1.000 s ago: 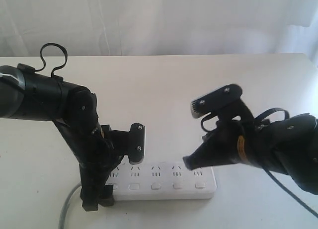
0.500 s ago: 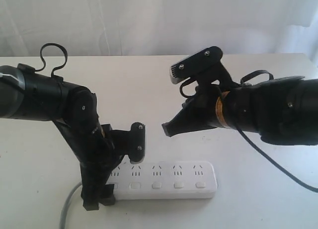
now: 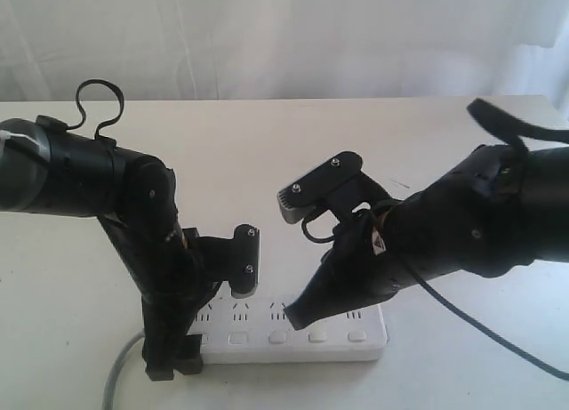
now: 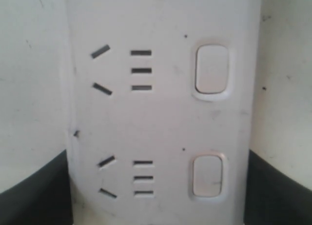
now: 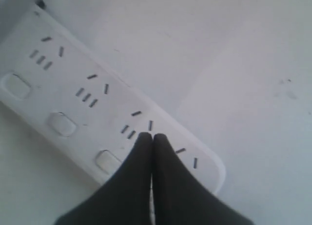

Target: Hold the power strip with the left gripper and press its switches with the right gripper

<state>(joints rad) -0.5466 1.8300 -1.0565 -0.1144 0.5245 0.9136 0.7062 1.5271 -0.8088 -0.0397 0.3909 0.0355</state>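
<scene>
White bench (image 3: 267, 152): fills the exterior view from about a quarter of the way down, with a pale draped backdrop (image 3: 311, 36) across the top.
Left arm (image 3: 80, 174): enters from the left edge and bends down at lower left.
Left claw (image 3: 175, 355): pinching the left end of the power strip (image 3: 342, 325), one finger at each long edge.
Right claw (image 3: 300, 317): fingers pressed together into a point over the strip's middle; whether it touches cannot be told.
Strip: lies flat at lower centre.
Switches (image 3: 317, 337): a row along its lower edge.

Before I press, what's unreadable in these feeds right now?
- Exterior: the left end effector hides one end of the power strip.
- Right wrist: the shut right end effector covers its own tip contact; touching or hovering unclear.
- Left wrist: only two switches in frame.
- Switch states: unreadable anywhere.
</scene>
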